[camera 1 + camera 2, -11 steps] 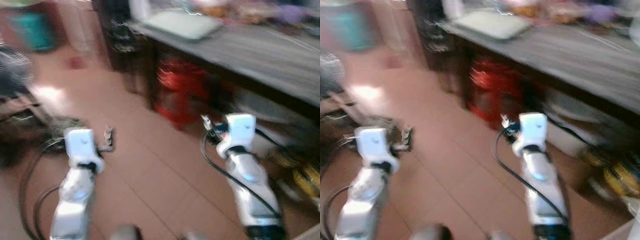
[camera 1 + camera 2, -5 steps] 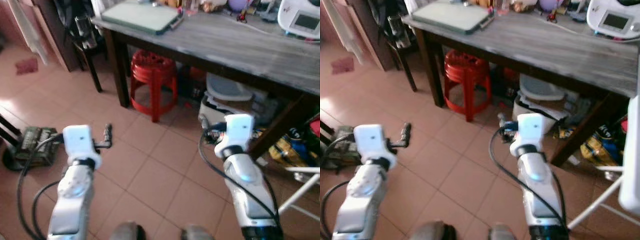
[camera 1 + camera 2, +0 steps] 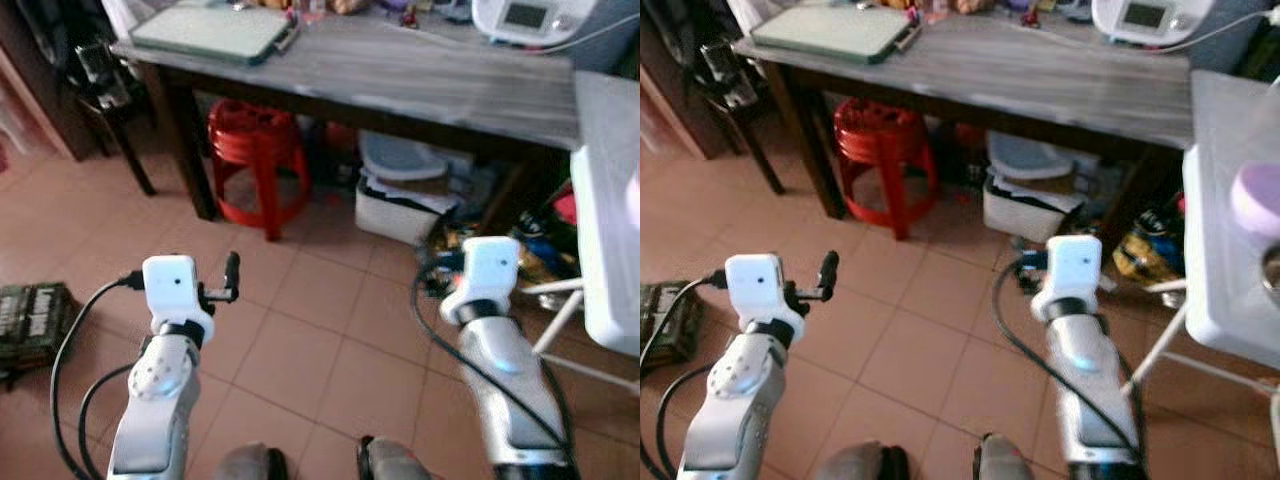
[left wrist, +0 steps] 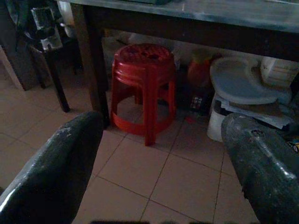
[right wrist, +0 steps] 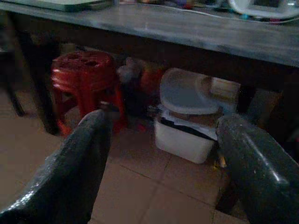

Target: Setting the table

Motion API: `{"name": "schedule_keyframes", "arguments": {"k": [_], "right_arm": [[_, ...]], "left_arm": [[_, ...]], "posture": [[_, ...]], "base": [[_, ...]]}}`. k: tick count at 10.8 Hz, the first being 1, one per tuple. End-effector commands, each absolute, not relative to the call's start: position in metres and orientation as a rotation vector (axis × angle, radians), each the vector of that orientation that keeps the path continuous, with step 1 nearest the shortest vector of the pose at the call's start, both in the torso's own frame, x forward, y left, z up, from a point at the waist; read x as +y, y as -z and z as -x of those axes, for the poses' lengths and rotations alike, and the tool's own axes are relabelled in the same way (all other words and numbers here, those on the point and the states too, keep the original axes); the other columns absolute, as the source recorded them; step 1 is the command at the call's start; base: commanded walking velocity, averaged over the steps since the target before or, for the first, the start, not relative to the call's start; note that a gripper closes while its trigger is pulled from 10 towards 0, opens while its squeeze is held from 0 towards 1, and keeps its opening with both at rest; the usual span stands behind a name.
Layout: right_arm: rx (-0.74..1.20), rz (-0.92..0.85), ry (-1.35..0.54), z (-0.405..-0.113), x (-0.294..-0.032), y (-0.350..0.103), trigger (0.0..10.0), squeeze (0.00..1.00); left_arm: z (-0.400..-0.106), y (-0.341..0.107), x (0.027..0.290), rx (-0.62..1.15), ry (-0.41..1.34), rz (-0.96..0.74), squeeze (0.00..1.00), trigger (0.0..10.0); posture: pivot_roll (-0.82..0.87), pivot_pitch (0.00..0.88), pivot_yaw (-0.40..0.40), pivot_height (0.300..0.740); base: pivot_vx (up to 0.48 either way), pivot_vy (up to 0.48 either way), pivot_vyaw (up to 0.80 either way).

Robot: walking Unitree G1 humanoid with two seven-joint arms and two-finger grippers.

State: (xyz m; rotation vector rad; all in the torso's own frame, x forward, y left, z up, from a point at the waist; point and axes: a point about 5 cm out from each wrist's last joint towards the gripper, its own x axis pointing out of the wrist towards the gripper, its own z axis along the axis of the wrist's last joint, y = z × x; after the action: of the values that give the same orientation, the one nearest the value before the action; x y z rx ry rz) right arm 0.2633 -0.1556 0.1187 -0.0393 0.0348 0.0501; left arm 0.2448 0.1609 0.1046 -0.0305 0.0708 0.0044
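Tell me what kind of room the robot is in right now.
Probably a lived-in home kitchen or dining area: a long grey-topped table bearing a white appliance, a red plastic stool and storage tubs beneath it, on a terracotta tile floor.

I see a red plastic stool (image 3: 259, 150) under the grey wooden table (image 3: 400, 80), next to its dark leg. Beside it under the table: white bin (image 3: 405, 205) w/ a pale lid (image 3: 405, 160) on top. Flat green tray (image 3: 210, 30) at table's left end, white appliance w/ display (image 3: 525, 18) at the far right. Dark chair (image 3: 105, 95) left of table. Floor is terracotta tile (image 3: 320, 340). White folding table (image 3: 1220, 230) at right edge.
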Motion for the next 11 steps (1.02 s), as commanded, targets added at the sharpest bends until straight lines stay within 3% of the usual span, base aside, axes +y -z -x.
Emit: {"name": "schedule_keyframes", "arguments": {"k": [1,3,8,11], "right_arm": [[0.040,0.043,-0.050,-0.261,-0.156,-0.119,10.0,0.00],[0.059,0.032,-0.056,-0.259,-0.152,-0.115,10.0,0.00],[-0.007,0.051,-0.061,-0.270,-0.155,-0.131,10.0,0.00],[-0.019,0.050,-0.059,-0.270,-0.154,-0.133,10.0,0.00]], "left_arm": [[-0.243,-0.107,0.160,0.052,0.012,0.031,0.00,10.0],[-0.239,-0.105,0.156,0.070,0.076,0.097,0.00,10.0],[-0.240,-0.111,0.152,0.046,0.101,0.116,0.00,10.0],[-0.238,-0.112,0.151,0.047,0.111,0.114,0.00,10.0]], "posture": [[-0.03,0.121,0.026,0.740],[-0.03,0.124,0.033,0.740],[-0.04,0.133,0.048,0.740],[-0.03,0.137,0.049,0.740]], "base": [[0.000,0.000,-0.80],[0.000,0.000,-0.80],[0.000,-0.411,-0.80],[0.000,-0.382,0.00]]}}
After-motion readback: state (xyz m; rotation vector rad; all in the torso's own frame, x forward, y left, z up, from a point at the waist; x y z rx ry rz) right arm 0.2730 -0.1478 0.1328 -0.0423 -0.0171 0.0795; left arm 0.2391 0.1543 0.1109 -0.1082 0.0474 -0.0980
